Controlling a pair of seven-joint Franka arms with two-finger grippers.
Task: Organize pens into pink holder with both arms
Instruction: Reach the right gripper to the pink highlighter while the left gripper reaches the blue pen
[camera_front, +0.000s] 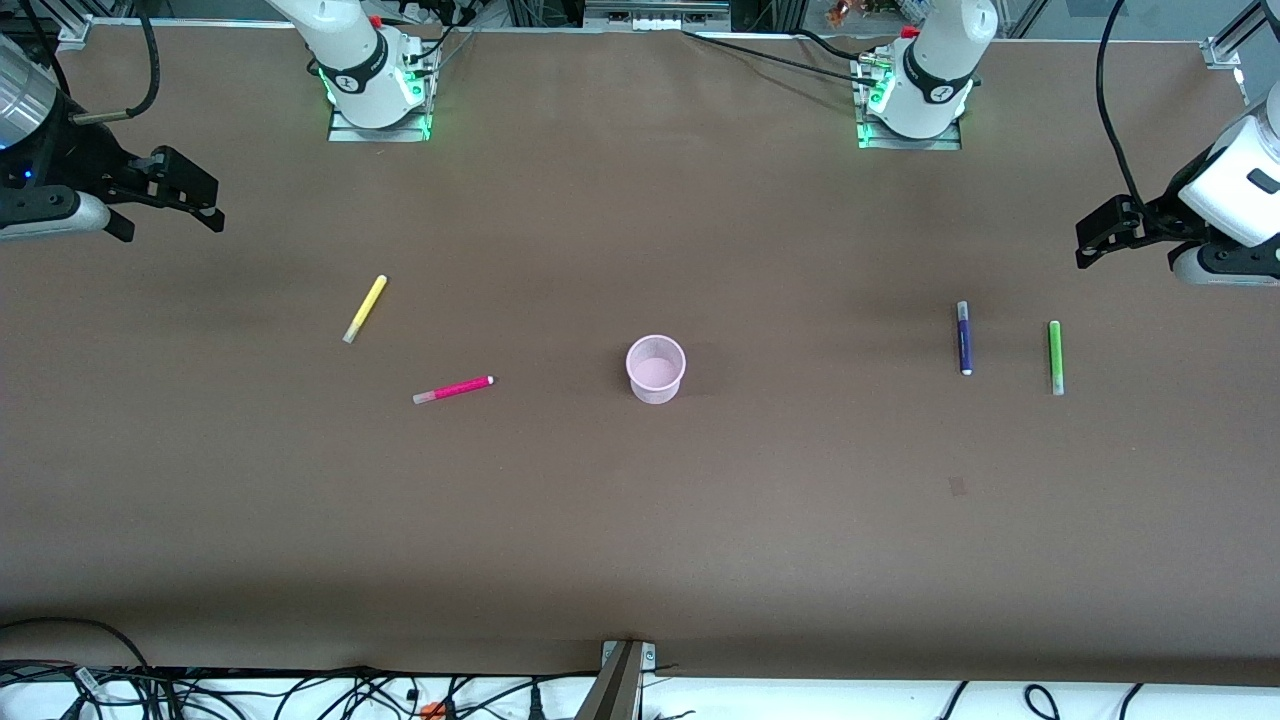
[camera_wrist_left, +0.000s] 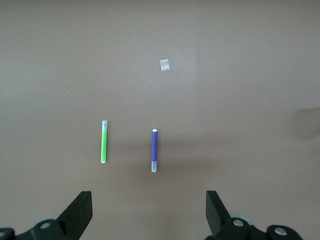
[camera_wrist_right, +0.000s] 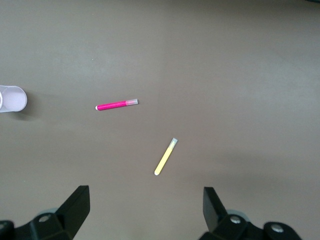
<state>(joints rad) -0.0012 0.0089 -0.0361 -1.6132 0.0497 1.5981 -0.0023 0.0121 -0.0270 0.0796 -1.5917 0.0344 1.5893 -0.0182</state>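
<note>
Brown table (camera_front: 640, 540) with the pink holder (camera_front: 656, 368) mid-table, empty. Toward the right arm's end lie the magenta pen (camera_front: 453, 389) and yellow pen (camera_front: 365, 308); toward the left's, the purple pen (camera_front: 964, 338) and green pen (camera_front: 1055, 357), both lengthwise toward the bases. Right gripper (camera_front: 190, 200) and left gripper (camera_front: 1098, 238) hover wide open, each over its own end of the table.

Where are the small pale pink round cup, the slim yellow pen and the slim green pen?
Small pale pink round cup (camera_front: 655, 385): front view, on its outer wall.
Slim yellow pen (camera_front: 366, 307): front view, mid-barrel.
Slim green pen (camera_wrist_left: 104, 142): left wrist view, mid-barrel.
</note>
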